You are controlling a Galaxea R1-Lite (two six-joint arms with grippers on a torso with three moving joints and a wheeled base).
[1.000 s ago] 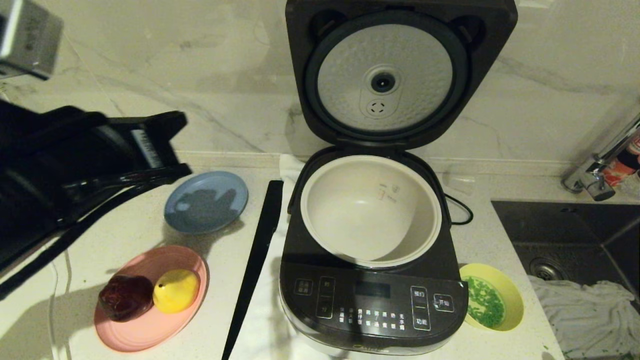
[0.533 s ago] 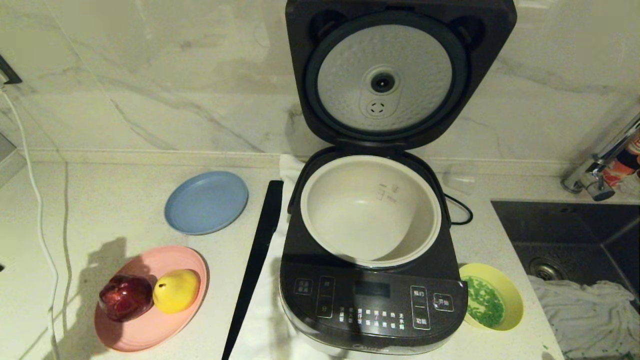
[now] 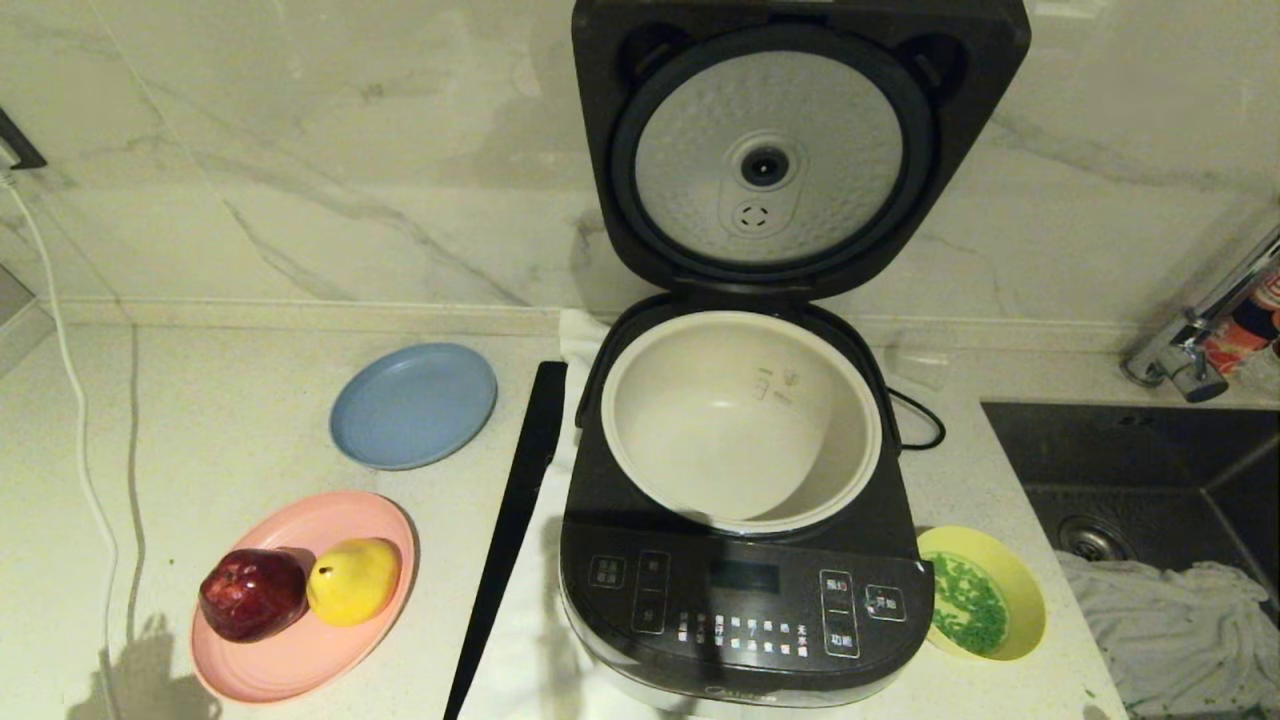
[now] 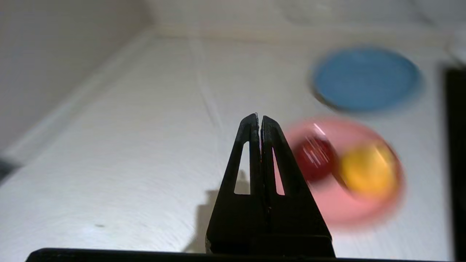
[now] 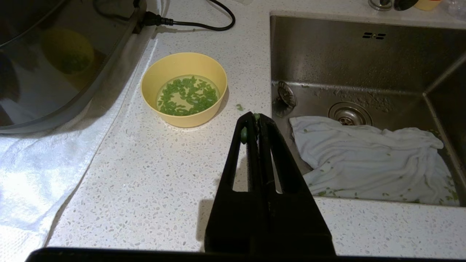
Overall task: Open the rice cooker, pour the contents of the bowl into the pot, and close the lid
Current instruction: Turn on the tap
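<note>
The dark grey rice cooker (image 3: 745,610) stands mid-counter with its lid (image 3: 800,150) raised upright, silver underside showing. The cream-white pot (image 3: 740,420) inside is empty. Right of the cooker sits the yellow bowl (image 3: 985,605) (image 5: 184,89) holding the green chopped contents (image 3: 968,603) (image 5: 186,95). My right gripper (image 5: 256,117) is shut, hovering over the counter a little nearer than the bowl, with green bits stuck to its tips. My left gripper (image 4: 259,117) is shut and empty above the counter beside the pink plate. Neither gripper shows in the head view.
A blue plate (image 3: 413,404) and a pink plate (image 3: 305,610) with a red fruit and a yellow fruit lie left of the cooker. A black strip (image 3: 510,530) lies alongside it. A sink (image 3: 1150,480) (image 5: 364,65) with a white cloth (image 5: 371,160) is at the right; a white towel (image 5: 40,174) lies under the cooker.
The left arm, which filled the left of the head view a second ago, has pulled back out of that view. Cooker, bowl and plates have not moved.
</note>
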